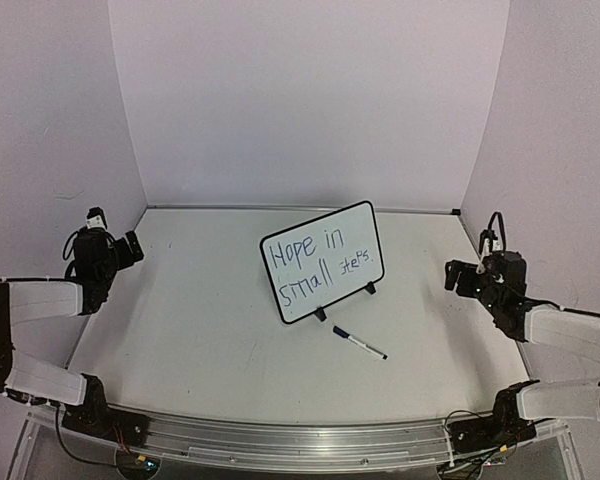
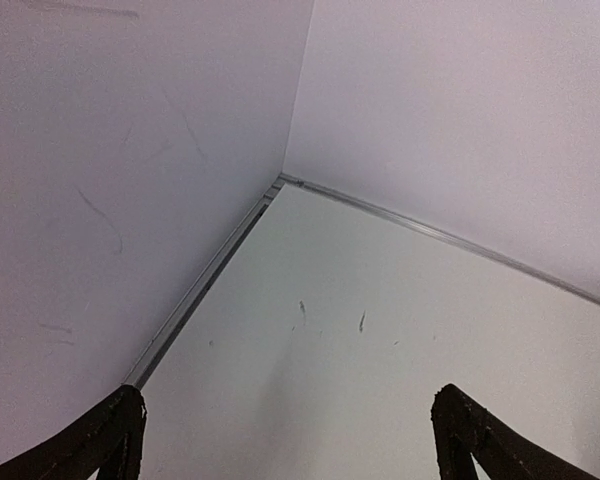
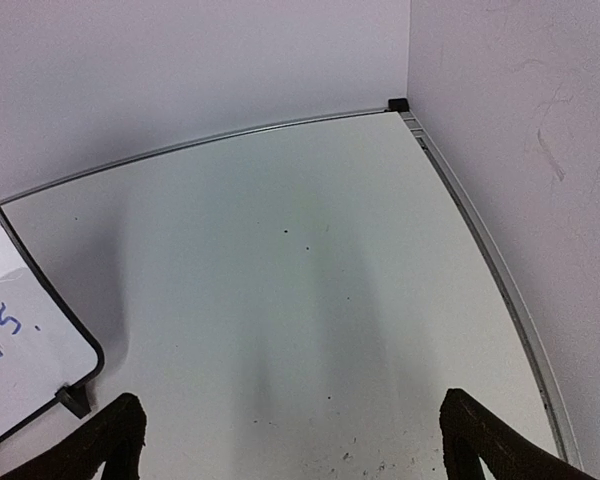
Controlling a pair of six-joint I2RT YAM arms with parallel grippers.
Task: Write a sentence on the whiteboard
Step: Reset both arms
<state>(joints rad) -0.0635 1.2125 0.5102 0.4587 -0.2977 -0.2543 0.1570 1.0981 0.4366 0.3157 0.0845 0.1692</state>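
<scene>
Since the sentence (image 1: 308, 262) already covers the whiteboard (image 1: 362, 234), upright mid-table with the marker (image 1: 360, 343) just near of it, only parking seems due. Left gripper (image 2: 290, 420) and right gripper (image 3: 285, 425) gape wide, empty; keep both clear of it.

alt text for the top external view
A whiteboard stands on the table with "Hope in small steps" handwritten in blue; a marker lies in front of it. The left gripper and right gripper sit at the sides, holding nothing.
</scene>
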